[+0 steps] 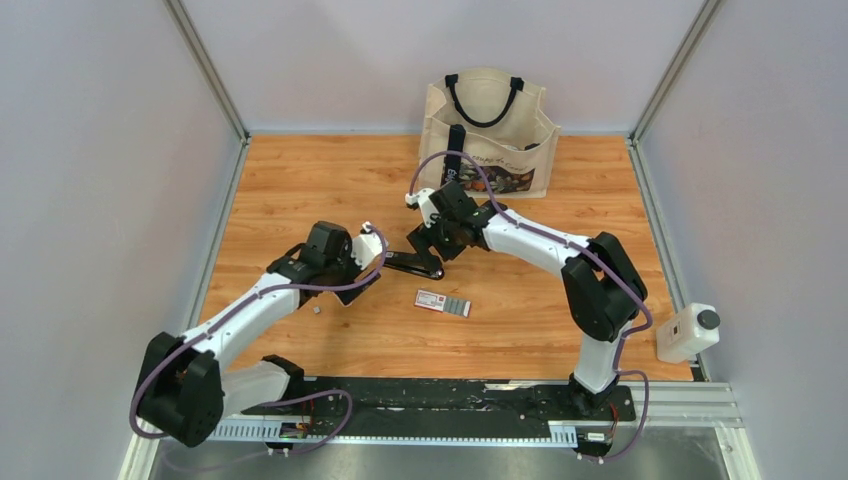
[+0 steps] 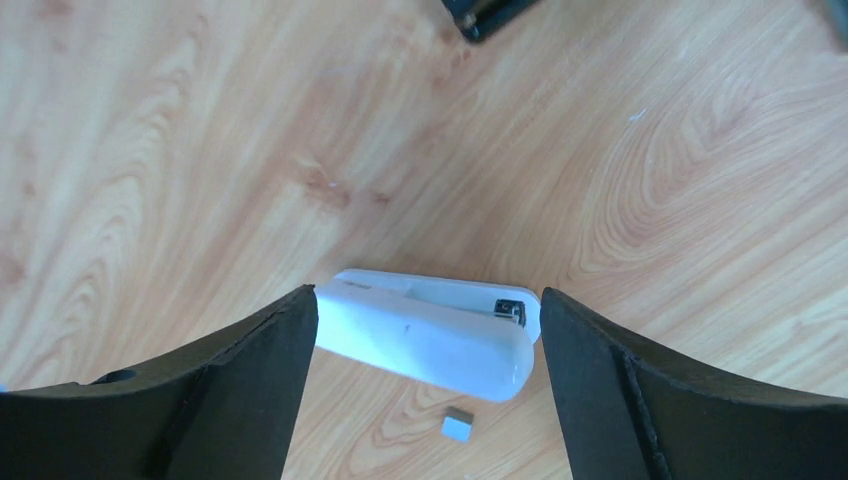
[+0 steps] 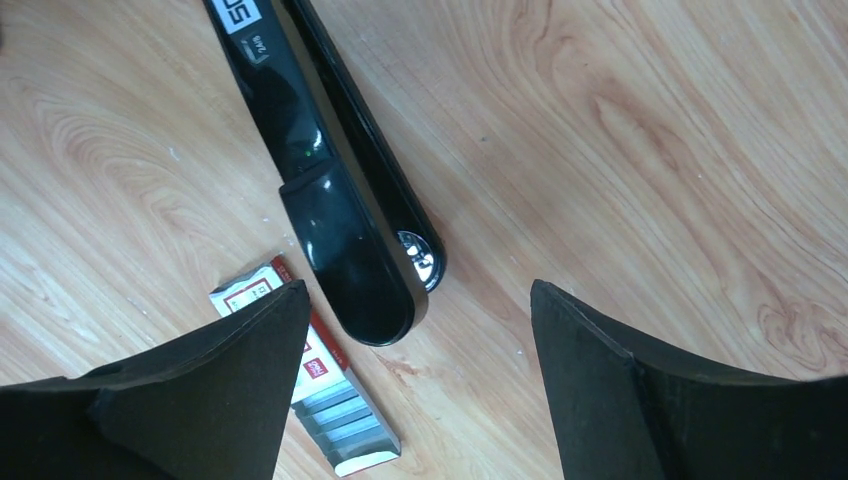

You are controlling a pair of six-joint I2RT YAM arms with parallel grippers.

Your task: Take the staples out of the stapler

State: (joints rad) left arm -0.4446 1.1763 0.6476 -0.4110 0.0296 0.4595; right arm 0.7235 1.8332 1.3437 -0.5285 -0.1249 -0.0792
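Observation:
A white stapler (image 2: 430, 335) lies on the wood table, seen in the left wrist view between the tips of my left gripper (image 2: 428, 302). The jaws stand wide open, one at each end of it; I cannot tell if they touch. A tiny silvery staple strip (image 2: 457, 425) lies loose just beside it, and shows as a speck in the top view (image 1: 316, 311). My left gripper (image 1: 350, 275) hides the white stapler from above. My right gripper (image 3: 420, 300) is open and empty above the tip of a black stapler (image 3: 330, 210), which also shows in the top view (image 1: 412, 264).
A red-and-white staple box (image 1: 442, 302) with a grey end lies near the black stapler and partly under my right gripper's left finger (image 3: 335, 400). A beige tote bag (image 1: 488, 130) stands at the back. A white bottle (image 1: 688, 333) sits at the table's right edge.

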